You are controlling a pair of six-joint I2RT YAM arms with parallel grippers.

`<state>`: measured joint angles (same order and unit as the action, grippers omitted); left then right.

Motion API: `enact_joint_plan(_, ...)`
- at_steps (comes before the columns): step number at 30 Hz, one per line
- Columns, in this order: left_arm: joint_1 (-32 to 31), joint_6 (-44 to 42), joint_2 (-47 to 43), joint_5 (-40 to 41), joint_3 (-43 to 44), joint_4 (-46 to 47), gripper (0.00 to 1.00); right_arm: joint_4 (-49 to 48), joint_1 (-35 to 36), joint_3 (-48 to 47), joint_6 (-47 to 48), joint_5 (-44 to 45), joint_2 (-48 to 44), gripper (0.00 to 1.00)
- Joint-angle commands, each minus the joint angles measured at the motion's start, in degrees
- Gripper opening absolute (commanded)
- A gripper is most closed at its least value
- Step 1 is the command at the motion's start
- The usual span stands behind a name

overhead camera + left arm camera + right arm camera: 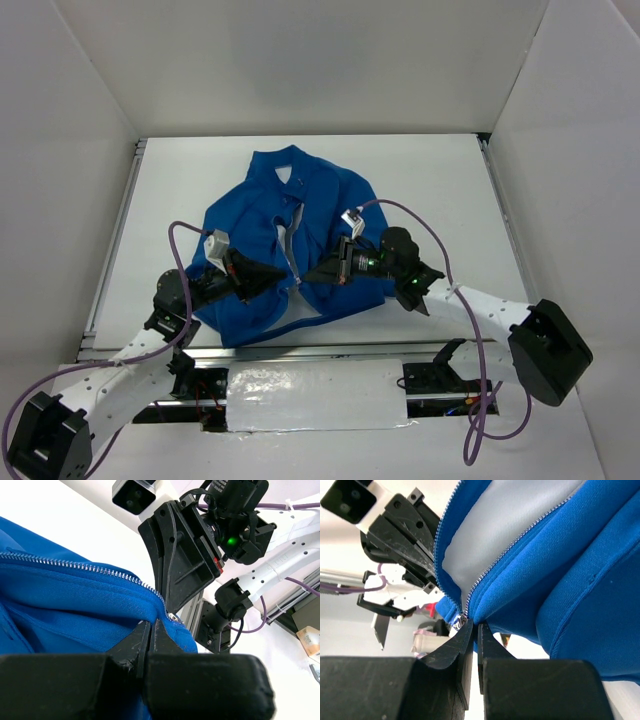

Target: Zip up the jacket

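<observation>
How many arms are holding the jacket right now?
2. Left fingers pinch the jacket hem left of the zipper; right fingers pinch it just right of the zipper.

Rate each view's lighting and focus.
Top external: even, soft light, faint shadows, glare on the shiny strip at the near edge. Left wrist: zipper teeth sharp, left gripper dark and blurred, white background washed out. Right wrist: right gripper blurred, jacket crisp.

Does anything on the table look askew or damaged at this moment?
No damage shows. The jacket lies rumpled and slanted, zipper open, white lining exposed. The left end effector and the right end effector pinch its lower edge.
</observation>
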<state>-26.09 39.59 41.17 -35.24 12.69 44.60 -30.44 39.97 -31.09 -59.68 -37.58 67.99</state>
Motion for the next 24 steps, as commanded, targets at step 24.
enact_joint_plan(24,-0.5,-4.9,-4.1,2.5,0.9,0.1,0.0,10.4,3.6,-4.9,-1.2,3.7,-3.4,0.0)
